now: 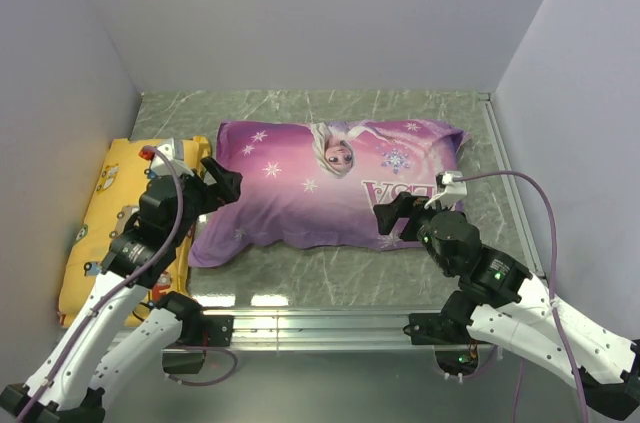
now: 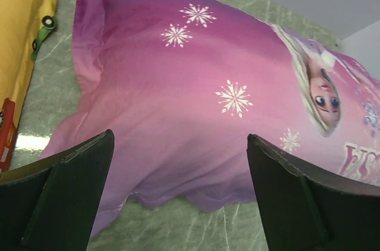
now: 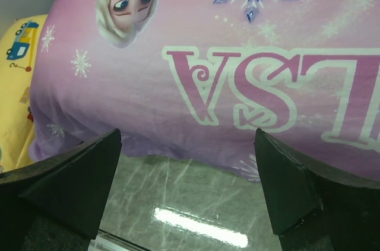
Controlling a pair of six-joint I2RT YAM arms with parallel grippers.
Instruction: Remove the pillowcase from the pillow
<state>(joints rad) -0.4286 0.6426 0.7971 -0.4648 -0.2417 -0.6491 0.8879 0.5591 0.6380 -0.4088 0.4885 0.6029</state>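
The pillowcase lies flat across the middle of the table, its long side running left to right, with the printed princess face toward the far edge and the big lettering toward the right. It is full and rounded, so the pillow is probably inside it, though no white shows anywhere. The cloth looks thin, soft and light. It should bunch and slide easily, while the stuffing inside will sag and drag rather than hold its shape.

At the left end the cloth goes flat and flares out in a loose, wavy skirt, most clearly at the near left corner. That looks like the open end and the best place to pinch a single layer. The right end looks stuffed to its corners, so it suits holding the filling through the cloth.

The left gripper hangs over the left end with its fingers spread wide and nothing between them. The right gripper sits just off the near right edge below the lettering, also spread and empty.

A yellow cushion printed with vehicles lies just beside the left end, close enough to be caught by mistake
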